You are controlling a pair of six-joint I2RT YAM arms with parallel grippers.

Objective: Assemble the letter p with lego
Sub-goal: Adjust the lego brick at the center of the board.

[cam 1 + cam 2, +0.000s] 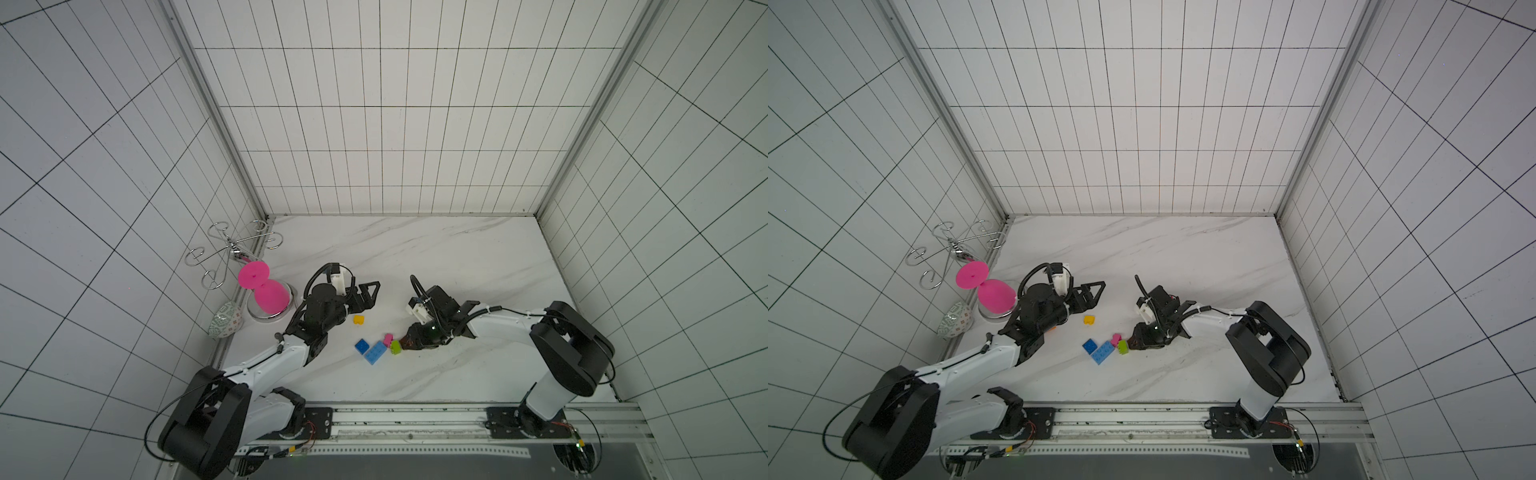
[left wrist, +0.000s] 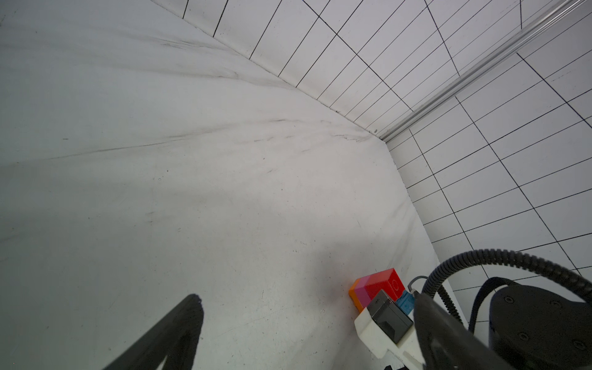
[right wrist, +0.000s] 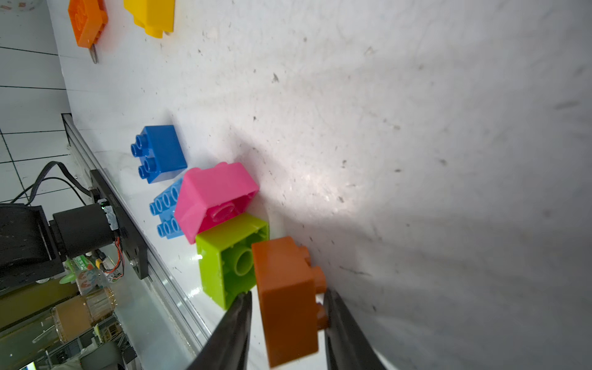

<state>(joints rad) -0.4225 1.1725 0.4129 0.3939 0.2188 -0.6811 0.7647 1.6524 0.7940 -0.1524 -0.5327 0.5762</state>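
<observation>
The right gripper [image 3: 286, 293] is bracketing the brown brick [image 3: 288, 323], jaws parted with a gap showing on one side, just beside the lime brick [image 3: 224, 266]. The pink brick [image 3: 211, 192] is leaning on the lime brick. The left gripper [image 1: 368, 300] is hovering spread and empty, well apart from the lime brick.

Cluster logged just below frame centre in both top views: blue brick [image 1: 362, 345], studs up; lt-blue long brick [image 1: 375, 353] just beside it; pink brick [image 1: 388, 340] tipped, hollow underside shown; lime brick [image 1: 395, 347] on its side, against pink. Yellow brick [image 1: 358, 319] noted apart, above cluster. Brown brick [image 3: 288, 301] seen in rt wrist view, studs sideways.
</observation>
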